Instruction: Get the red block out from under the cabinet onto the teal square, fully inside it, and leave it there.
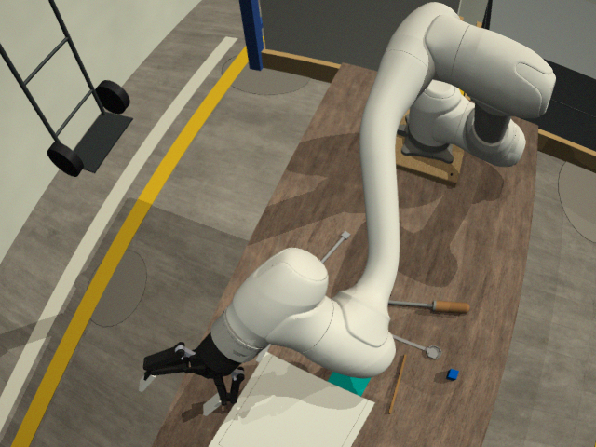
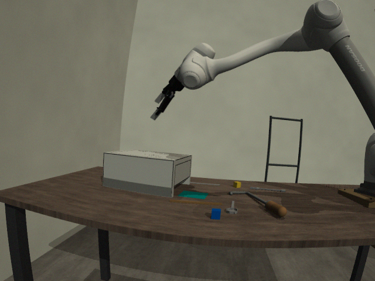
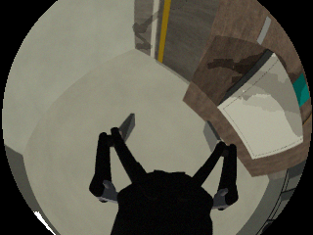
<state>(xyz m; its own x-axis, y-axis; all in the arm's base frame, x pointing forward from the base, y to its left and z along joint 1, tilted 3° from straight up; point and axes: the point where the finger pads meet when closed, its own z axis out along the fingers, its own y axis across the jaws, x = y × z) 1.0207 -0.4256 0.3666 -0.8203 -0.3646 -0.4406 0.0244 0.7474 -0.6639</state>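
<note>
The red block does not show in any view. The white cabinet point(image 1: 289, 409) point(image 2: 136, 172) point(image 3: 261, 120) stands on the wooden table point(image 1: 480, 240) point(image 2: 75, 199). The teal square point(image 1: 353, 384) point(image 2: 193, 195) point(image 3: 303, 92) lies flat on the table beside the cabinet's open side, partly hidden by the arm in the top view. My gripper point(image 1: 178, 395) point(image 2: 156, 106) point(image 3: 170, 122) is open and empty. It hangs high in the air above the cabinet's far side, near the table's edge, tilted downward.
A blue cube point(image 1: 452, 373) point(image 2: 215, 213), a yellow cube point(image 2: 237, 184), a wooden-handled tool point(image 1: 450, 306) point(image 2: 275, 208), a thin wooden stick point(image 1: 398, 384) point(image 2: 193, 202), a ring-ended tool point(image 1: 434, 352) point(image 2: 231, 209) and a grey rod point(image 1: 336, 244) lie on the table. A hand truck point(image 1: 72, 120) stands on the floor.
</note>
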